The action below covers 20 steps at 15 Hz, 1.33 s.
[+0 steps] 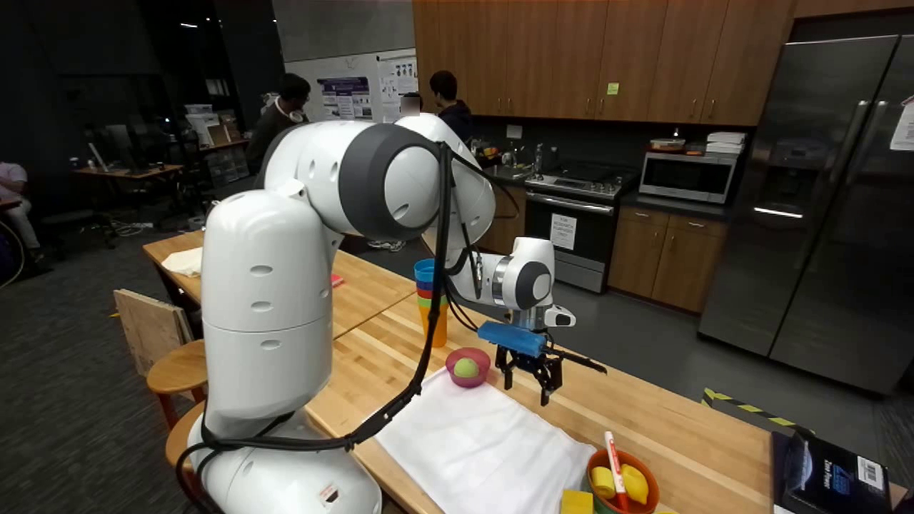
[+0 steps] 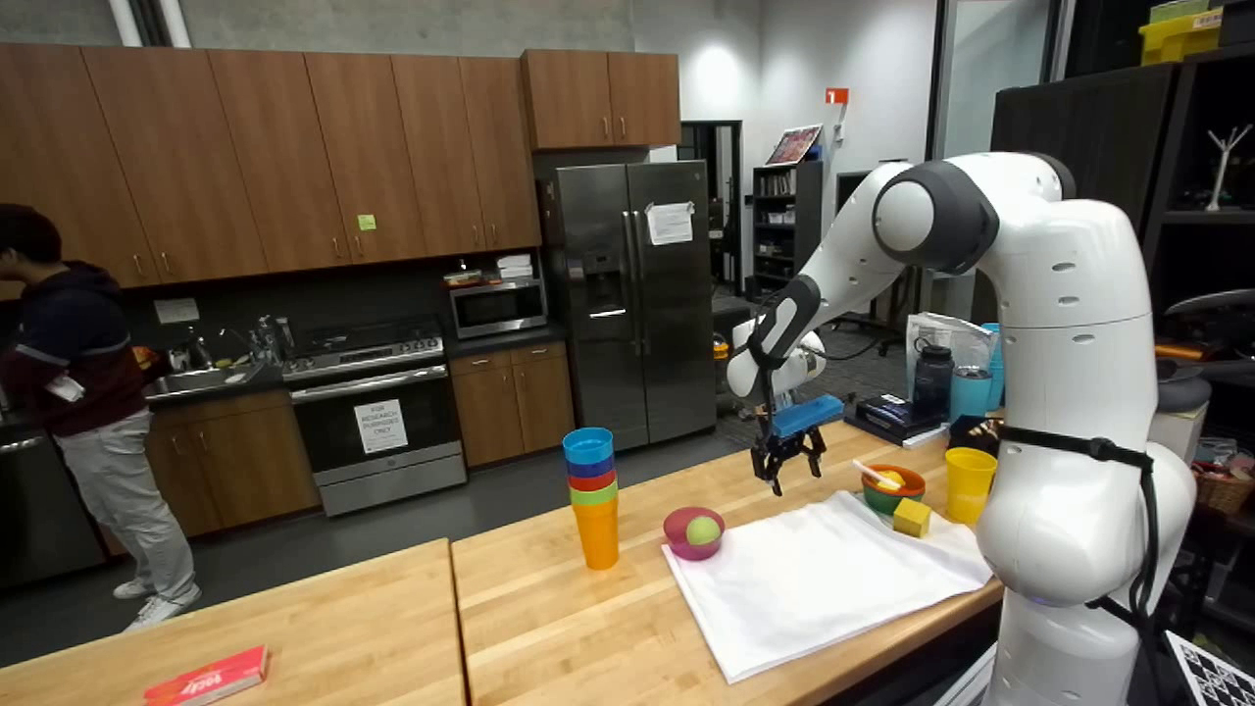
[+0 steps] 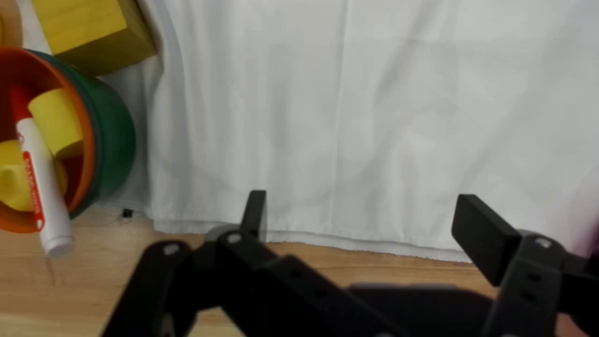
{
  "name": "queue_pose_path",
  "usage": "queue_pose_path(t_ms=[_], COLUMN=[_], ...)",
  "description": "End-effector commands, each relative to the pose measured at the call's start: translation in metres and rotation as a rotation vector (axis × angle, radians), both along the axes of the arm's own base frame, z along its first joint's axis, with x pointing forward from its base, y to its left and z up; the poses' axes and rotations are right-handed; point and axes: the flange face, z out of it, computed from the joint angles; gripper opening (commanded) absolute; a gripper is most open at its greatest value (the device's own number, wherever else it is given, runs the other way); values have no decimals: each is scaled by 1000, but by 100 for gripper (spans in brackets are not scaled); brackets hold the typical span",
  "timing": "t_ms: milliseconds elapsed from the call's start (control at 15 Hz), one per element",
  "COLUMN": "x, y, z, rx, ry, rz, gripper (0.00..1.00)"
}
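Pincer (image 3: 364,209) over the wooden surface (image 2: 549,628), near one edge of a white cloth (image 3: 299,117); jaws spread wide, holding nothing. A green ball (image 2: 702,530) sits in a pink bowl (image 2: 691,552) at the cloth's corner; opposite, a marker (image 3: 41,175) leans in an orange bowl (image 3: 88,159) beside a yellow block (image 3: 89,28). The pink bowl is probably the purplish blur at the wrist view's right edge.

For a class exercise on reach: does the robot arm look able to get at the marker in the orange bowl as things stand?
Probably yes: the gripper hangs open and empty above the table, and the marker sticks out past the rim of the orange bowl, with nothing seen above it.
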Motion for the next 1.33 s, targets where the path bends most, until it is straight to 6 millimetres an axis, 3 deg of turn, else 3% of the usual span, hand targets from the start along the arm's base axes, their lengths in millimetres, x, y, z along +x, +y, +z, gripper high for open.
queue_pose_path(t_ms=[0, 733, 867, 1267], x=[0, 0, 1, 1], y=[0, -2, -11, -69], z=[0, 2, 10, 58], rx=[0, -3, -59, -217], ry=[1, 3, -33, -202], rz=[0, 2, 11, -63], gripper=[100, 100, 100, 100])
